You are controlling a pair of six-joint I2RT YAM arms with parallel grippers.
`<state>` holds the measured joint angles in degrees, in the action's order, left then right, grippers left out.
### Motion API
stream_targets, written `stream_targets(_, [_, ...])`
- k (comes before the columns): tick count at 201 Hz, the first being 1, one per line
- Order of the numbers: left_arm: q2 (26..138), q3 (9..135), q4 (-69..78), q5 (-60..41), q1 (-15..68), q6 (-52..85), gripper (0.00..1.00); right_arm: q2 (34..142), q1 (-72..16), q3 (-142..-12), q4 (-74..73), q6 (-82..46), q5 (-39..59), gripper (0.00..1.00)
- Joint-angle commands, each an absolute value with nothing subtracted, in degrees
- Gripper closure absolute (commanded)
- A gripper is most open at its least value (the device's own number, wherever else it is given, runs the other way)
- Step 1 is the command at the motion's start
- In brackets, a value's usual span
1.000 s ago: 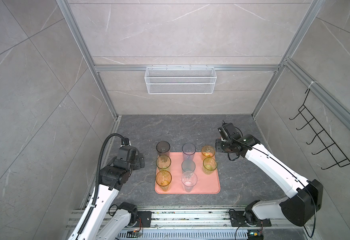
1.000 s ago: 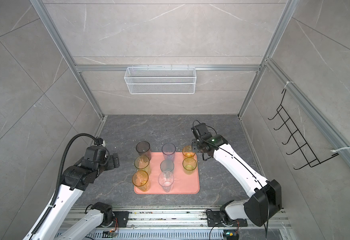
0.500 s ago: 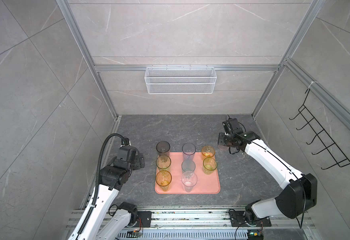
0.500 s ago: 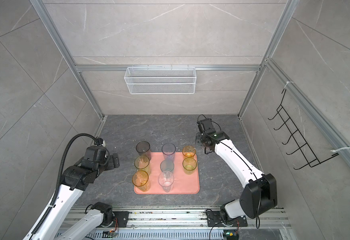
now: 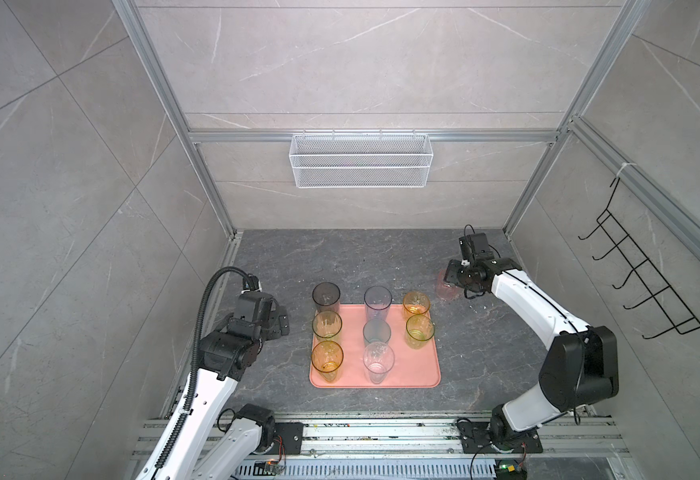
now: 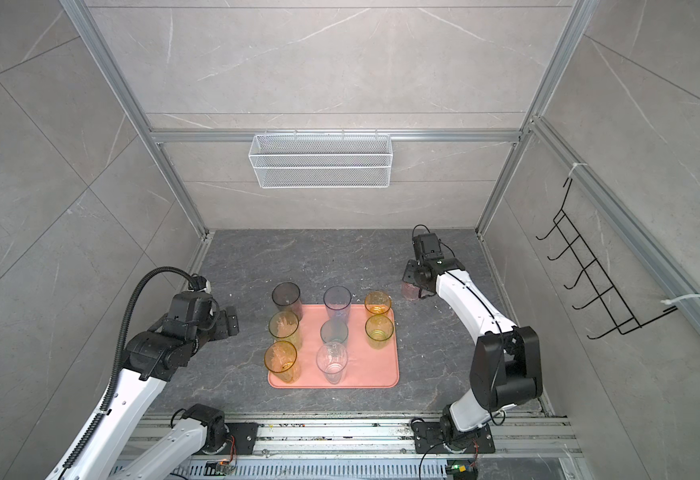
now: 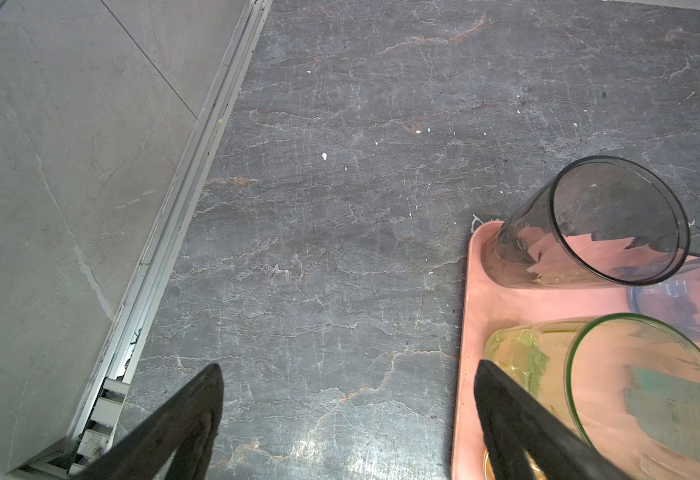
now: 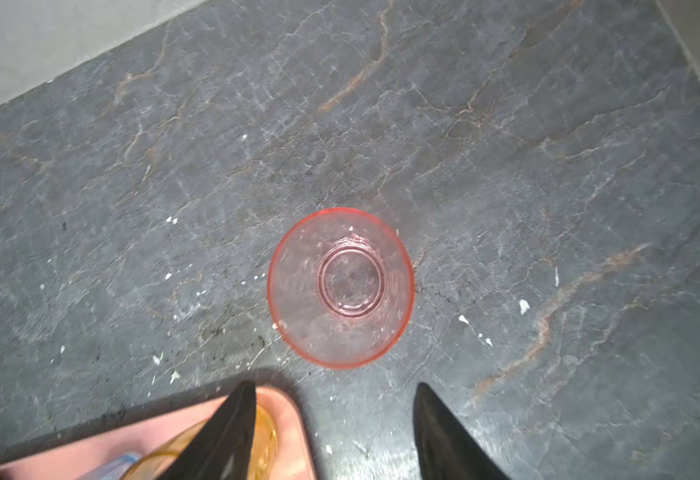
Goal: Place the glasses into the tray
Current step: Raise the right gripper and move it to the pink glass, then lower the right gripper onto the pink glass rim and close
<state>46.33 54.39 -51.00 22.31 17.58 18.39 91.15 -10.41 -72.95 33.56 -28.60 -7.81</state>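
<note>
The empty, half-spread right claw [image 8: 335, 388] had been swung from the flat salmon-pink rimmed tray [image 5: 419, 368] toward the short translucent pink tumbler [image 8: 340, 289], left upright on the counter [image 8: 506, 166] beside it, apparently the last.

**CAMERA SET-UP: FOUR VIEWS**

- Stereo head, two eyes: mounted high at the front, facing down and toward the back wall [image 5: 361, 83], far off. Both top views give me nearly the same whole scene, tray [image 5: 417, 370] included.
- Left wrist camera: close over the floor [image 7: 340, 208], angled down. It shares the tray's corner and the smoky grey glass [image 7: 589, 232] with them.
- Right wrist camera: close, almost straight down onto the pink glass [image 8: 340, 286], with the tray corner at its edge.
</note>
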Motion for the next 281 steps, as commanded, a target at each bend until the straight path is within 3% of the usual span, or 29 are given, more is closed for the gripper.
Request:
stream_targets(1, [46.35,54.22,-50.19,22.24,17.14,18.10,0.05,93.44,-8.50,-72.25,31.82,-30.23,-5.31,0.38])
stream_targets(55, [46.37,54.08,-50.19,22.32,17.15,18.10,0.05,97.09,-4.78,-72.32,31.03,-31.27,-2.93,0.37])
stream_targets(281, [46.64,54.14,-50.27,22.28,17.14,18.03,0.05,103.29,-1.49,-72.63,30.29,-31.07,2.46,0.60])
